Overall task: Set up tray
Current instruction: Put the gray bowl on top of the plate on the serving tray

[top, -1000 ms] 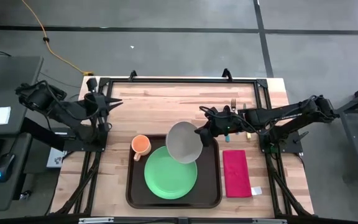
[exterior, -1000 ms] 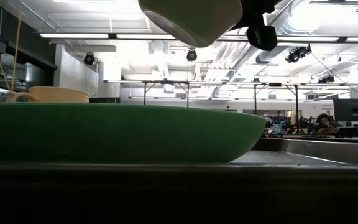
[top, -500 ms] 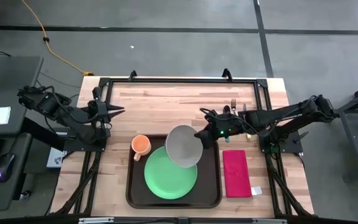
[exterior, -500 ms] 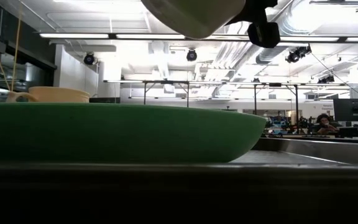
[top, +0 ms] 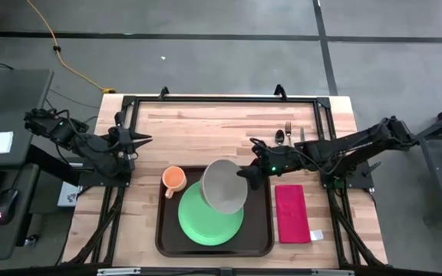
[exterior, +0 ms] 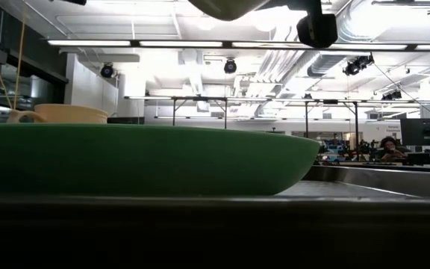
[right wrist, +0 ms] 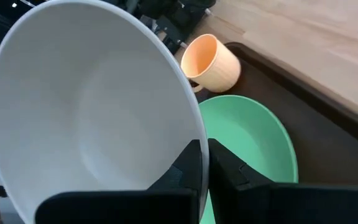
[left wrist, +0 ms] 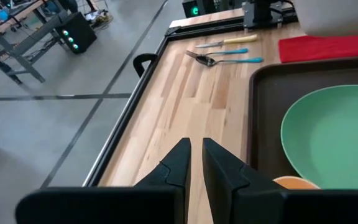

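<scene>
Moved since a second ago: my right arm carried the grey bowl (top: 224,186) inward, so it now hangs a little further over the far edge of the green plate (top: 209,222) than before. From table height the bowl has climbed almost out of the top of the shot.

Right gripper (top: 245,175): fingers pinched tight on the bowl's rim, bowl tilted and well clear of the plate. Wrist cam shows the rim going right into the fingertips.

Left gripper (top: 143,139): parked over the bare wood at the left side, well away from everything. Fingers are only a narrow slit apart and holding nothing.

Tray (top: 264,218): the dark brown one sits at the near middle of the table, with the green plate flat in it and the orange cup (top: 174,179) at its far-left corner.

Off the tray: red napkin (top: 291,213) lies just beside its right edge, and the cutlery (top: 288,132) sits farther back on the wood.

Step in hand: I'd say stacking the bowl on the plate, mid-carry.

Next move: level the bowl out, centre it over the plate, lower it, then let go. Dropping it tilted could make it slide off toward the cup.
</scene>
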